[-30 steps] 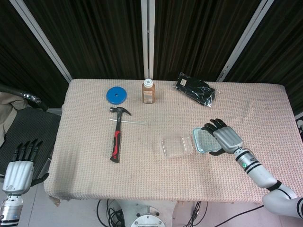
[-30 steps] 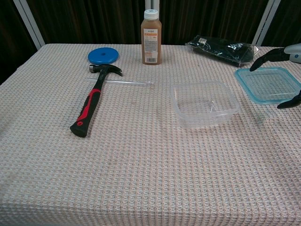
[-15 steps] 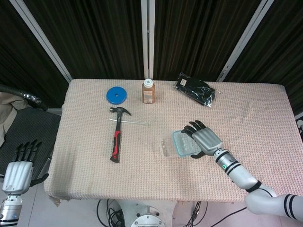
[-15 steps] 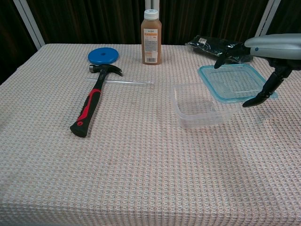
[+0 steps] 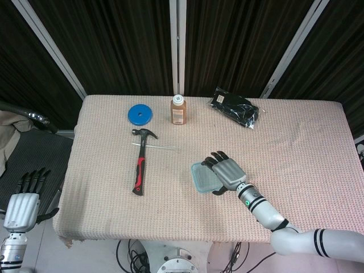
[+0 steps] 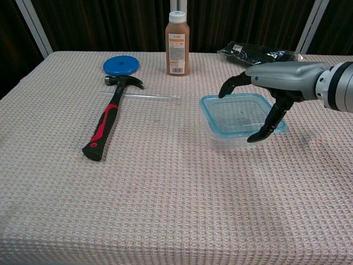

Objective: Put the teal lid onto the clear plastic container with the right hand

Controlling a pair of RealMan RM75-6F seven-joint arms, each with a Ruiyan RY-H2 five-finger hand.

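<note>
The teal lid (image 6: 240, 112) lies level on top of the clear plastic container (image 6: 238, 140), a little right of the table's middle; in the head view the lid (image 5: 203, 177) covers the container almost fully. My right hand (image 6: 274, 78) spans the lid from above and the right, fingertips at its far rim and thumb (image 6: 265, 128) at its near right rim, still holding it. The same hand (image 5: 228, 172) reaches in from the lower right in the head view. My left hand (image 5: 23, 203) hangs off the table's left side, fingers spread, holding nothing.
A red-and-black hammer (image 6: 107, 118) lies left of centre with a thin clear rod (image 6: 148, 96) beside its head. A blue disc (image 6: 121, 65), a brown bottle (image 6: 177, 44) and a black bag (image 6: 259, 57) line the far edge.
My right hand carried the lid leftward from the table's right part and lowered it onto the container. The left hand has stayed where it was.
</note>
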